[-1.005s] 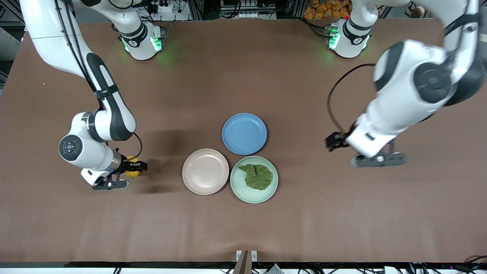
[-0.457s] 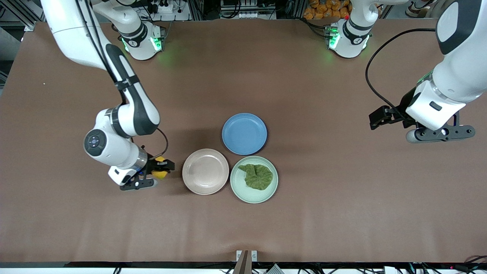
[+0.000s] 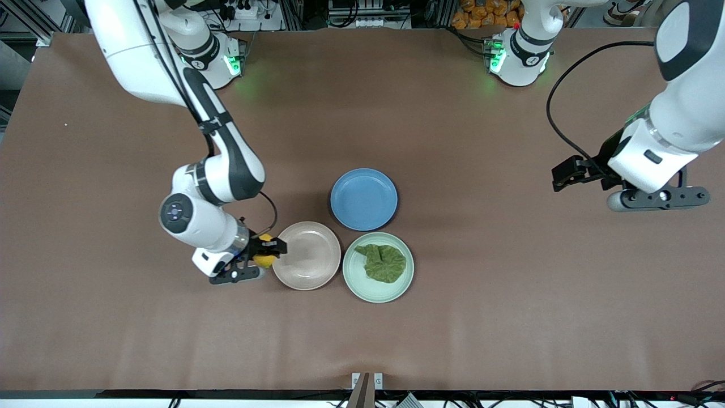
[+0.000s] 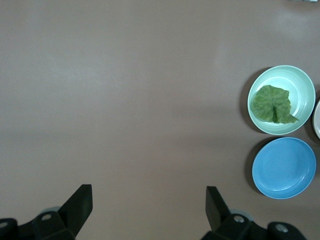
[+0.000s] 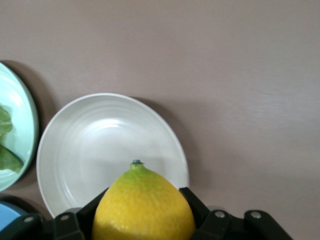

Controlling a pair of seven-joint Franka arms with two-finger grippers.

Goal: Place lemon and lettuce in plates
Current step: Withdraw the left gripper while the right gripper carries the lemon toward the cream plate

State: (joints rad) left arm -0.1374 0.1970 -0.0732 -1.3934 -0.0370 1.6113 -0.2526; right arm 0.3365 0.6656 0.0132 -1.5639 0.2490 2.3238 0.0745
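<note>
Lemon (image 5: 142, 205), tip toward beige plate (image 5: 90, 150)

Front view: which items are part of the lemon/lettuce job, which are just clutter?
Job:
- lemon, gripped by the right tool at the beige-pink plate's rim
- lettuce, lying in the mint green plate
- left tool, open, waiting over bare table toward the left arm's end

Lying about:
- blue plate, nothing in it

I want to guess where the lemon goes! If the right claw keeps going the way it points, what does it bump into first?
Probably the beige-pink plate: the right claw, shut on the lemon, points at its rim.
</note>
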